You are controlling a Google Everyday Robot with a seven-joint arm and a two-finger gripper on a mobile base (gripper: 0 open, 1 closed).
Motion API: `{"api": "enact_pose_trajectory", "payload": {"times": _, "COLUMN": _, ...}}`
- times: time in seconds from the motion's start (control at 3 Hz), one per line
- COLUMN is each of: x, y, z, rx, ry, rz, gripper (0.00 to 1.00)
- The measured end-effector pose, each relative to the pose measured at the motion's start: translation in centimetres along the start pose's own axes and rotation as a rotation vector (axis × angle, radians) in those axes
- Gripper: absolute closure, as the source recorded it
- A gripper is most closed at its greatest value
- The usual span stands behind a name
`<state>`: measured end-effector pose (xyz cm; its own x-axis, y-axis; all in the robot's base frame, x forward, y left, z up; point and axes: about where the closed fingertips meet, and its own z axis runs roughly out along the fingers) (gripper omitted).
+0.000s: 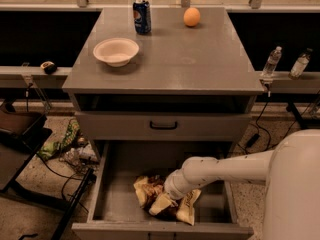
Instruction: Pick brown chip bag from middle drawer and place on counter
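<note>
The brown chip bag (150, 190) lies crumpled on the floor of the open middle drawer (112, 199), near its front. My white arm reaches in from the right, and the gripper (167, 198) is down on the bag's middle, a tan finger showing below the wrist. The counter (200, 59) is the flat grey top of the cabinet above.
On the counter stand a white bowl (116, 51), a blue soda can (142, 16) and an orange (191, 17). A shallower shut drawer with a black handle (163, 126) sits above the open one. Litter and cables lie on the floor at left (65, 146). Two bottles (270, 63) stand at right.
</note>
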<state>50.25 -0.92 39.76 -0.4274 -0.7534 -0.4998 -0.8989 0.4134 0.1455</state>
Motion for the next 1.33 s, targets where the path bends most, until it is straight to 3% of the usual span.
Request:
{"api": "enact_pose_trajectory", "payload": {"times": 0.33, "x": 0.7, "y": 1.8, "z": 2.3, "rx": -0.058, "ry": 0.004, "rz": 0.018, "gripper": 0.38}}
{"api": "enact_pose_trajectory", "payload": {"times": 0.67, "x": 0.9, "y": 5.7, "z": 1.8, "rx": -0.103, "ry": -0.02, "rz": 0.005, "gripper": 0.69}}
{"api": "enact_pose_trajectory", "payload": {"times": 1.0, "x": -0.2, "y": 7.6, "z": -2.1, "rx": -0.077, "ry": -0.043, "rz": -0.043, "gripper": 0.93}}
{"api": "enact_pose_trajectory", "payload": {"times": 1.33, "x": -3.8, "y": 7.1, "z": -9.2, "rx": -0.019, "ry": -0.077, "rz": -0.139, "gripper": 1.0}}
